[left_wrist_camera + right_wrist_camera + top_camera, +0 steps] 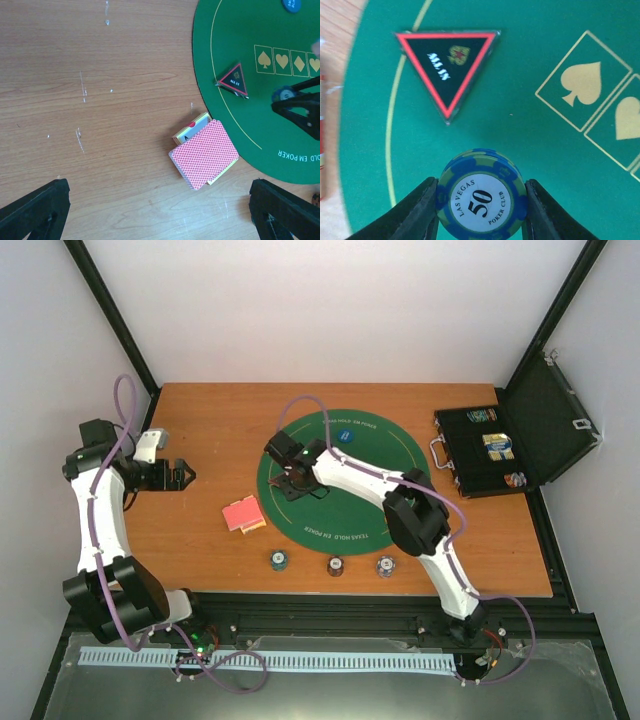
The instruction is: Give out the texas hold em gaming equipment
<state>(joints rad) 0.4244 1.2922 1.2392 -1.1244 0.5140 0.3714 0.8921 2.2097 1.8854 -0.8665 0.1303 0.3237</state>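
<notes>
Poker chips [335,566] sit in three small stacks on the tabletop [200,410], just off the near rim of the green mat [380,435], on the near side of the right jaws, which hang over the mat's left part. The left jaws stand over bare wood, and the card deck [243,514] lies between the two sets of jaws. A blue round button [344,437] rests on the mat beyond the right jaws, and a black case [545,420] lies open far to their right. From the left wrist, the left jaws are released, spread wide with nothing between them. The deck lies ahead of them, red back up, the cards slightly askew, just short of the mat's rim. Farther ahead a black triangular button [233,80] lies on the felt beside the right jaws. From the right wrist, those jaws are clenched on a blue chip [481,197] marked 50, one finger against each side of its rim. The triangular button lies flat just ahead of them, slightly left. Whether the chip touches the felt I cannot tell.
</notes>
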